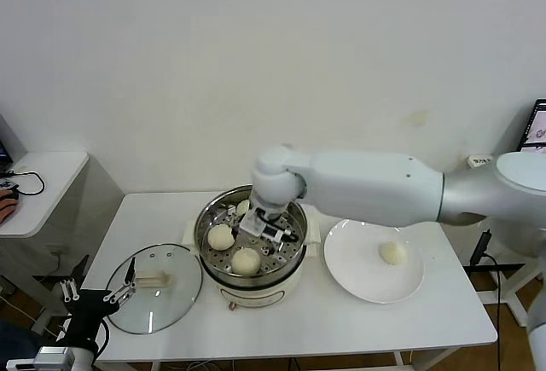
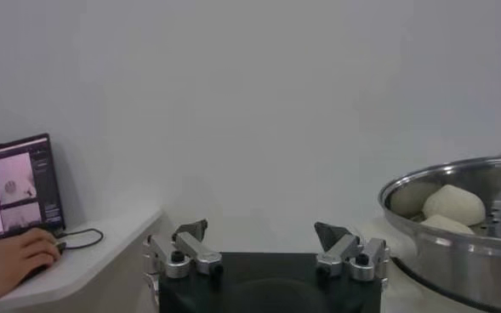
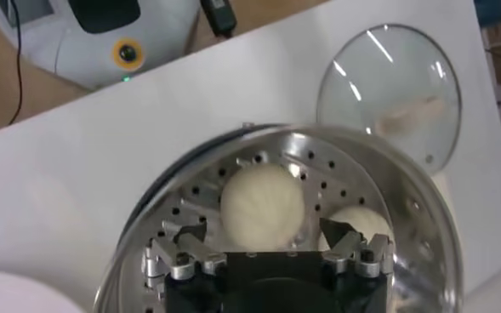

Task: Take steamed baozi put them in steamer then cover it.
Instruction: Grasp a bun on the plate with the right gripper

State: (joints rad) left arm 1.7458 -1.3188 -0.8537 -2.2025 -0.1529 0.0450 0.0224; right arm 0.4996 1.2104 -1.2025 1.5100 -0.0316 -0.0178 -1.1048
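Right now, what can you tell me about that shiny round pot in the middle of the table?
The steamer is a round, shiny steel pot on a cream-white base, standing upright on the white table between the glass lid and the plate. It is uncovered. Inside is a perforated metal tray holding three baozi; a fourth remains on the plate. The right gripper hangs inside the pot, its fingers open and empty.
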